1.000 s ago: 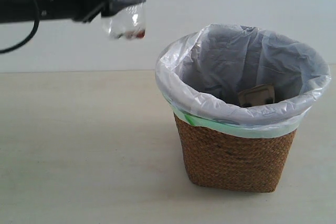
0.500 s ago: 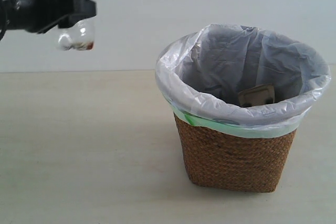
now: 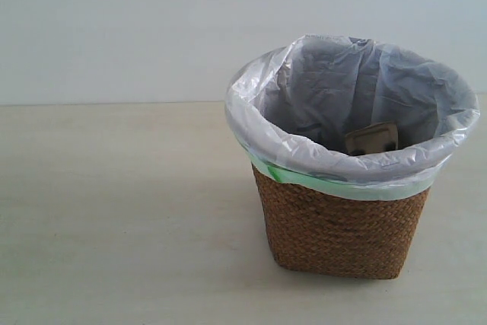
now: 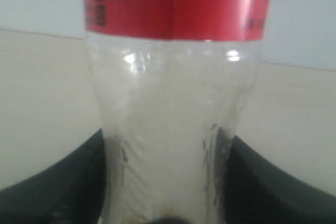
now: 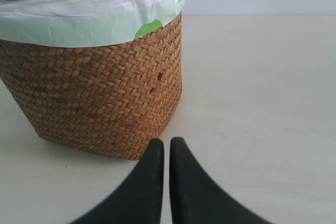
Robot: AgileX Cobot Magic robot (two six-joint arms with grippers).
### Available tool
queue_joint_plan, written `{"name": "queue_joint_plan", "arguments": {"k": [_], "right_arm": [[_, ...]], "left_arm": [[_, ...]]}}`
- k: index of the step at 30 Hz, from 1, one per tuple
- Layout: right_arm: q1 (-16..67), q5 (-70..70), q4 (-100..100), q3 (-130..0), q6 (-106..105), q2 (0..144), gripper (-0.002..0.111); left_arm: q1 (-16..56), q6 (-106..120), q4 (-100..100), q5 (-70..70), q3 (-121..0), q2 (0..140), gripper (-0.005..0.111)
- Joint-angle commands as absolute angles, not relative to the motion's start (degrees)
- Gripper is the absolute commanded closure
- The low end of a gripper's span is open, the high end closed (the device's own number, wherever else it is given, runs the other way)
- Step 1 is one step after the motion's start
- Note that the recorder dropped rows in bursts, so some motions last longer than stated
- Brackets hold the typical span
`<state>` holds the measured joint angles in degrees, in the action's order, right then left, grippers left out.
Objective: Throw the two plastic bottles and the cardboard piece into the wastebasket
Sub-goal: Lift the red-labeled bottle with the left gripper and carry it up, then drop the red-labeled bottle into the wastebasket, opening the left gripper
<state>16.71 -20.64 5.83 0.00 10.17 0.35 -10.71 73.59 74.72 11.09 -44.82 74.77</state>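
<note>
On the table point(image 3: 114, 226), exterior view: one wastebasket point(image 3: 342, 226), woven, upright, with a white liner point(image 3: 304, 150) folded over the rim and a green band beneath. One cardboard piece point(image 3: 371, 138) lies inside against the far liner wall, partly hidden by the near rim. No arm, gripper or bottle appears.

Left wrist view: left gripper point(image 4: 165, 182), dark fingers point(image 4: 58, 182) pressed to both flanks of the red-label bottle point(image 4: 173, 103), clamped at its clear waist. The bottle is held off the table, which runs behind it. No basket appears; the cap is out of frame.

Right wrist view: right gripper point(image 5: 166, 150), jaws pressed together with nothing between them, low over the table. The wastebasket is just ahead and not touched.

Not listed in any view: the green-capped bottle. Whether it lies in the basket cannot be told.

Cross-check: only the exterior view shows the basket's contents, and only the left wrist view shows the held bottle.

Step, as judged: cardboard disposed of, red-label bottle in carriage. The next move calls for swinging the left gripper and tossing the bottle into the basket from a distance.
</note>
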Motion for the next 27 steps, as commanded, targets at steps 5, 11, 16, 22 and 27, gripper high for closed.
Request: {"name": "queue_joint_plan", "arguments": {"k": [5,11,16,22,27], "right_arm": [[16.54,-20.49,6.17,0.00,10.10,0.00,0.108],[16.54,-20.49,6.17,0.00,10.10,0.00,0.108],[16.54,-20.49,6.17,0.00,10.10,0.00,0.108],[16.54,-20.49,6.17,0.00,10.10,0.00,0.108],[16.54,-20.49,6.17,0.00,10.10,0.00,0.108]], "left_arm": [[-2.41,72.78,78.42,13.77,-45.68,76.75,0.096],[11.34,73.52,83.87,22.67,-58.81,82.26,0.095],[22.86,74.43,90.87,30.35,-76.03,87.83,0.048],[27.89,64.16,88.52,27.15,-85.76,91.67,0.025],[25.66,55.23,76.92,25.80,-85.54,91.67,0.026]]}}
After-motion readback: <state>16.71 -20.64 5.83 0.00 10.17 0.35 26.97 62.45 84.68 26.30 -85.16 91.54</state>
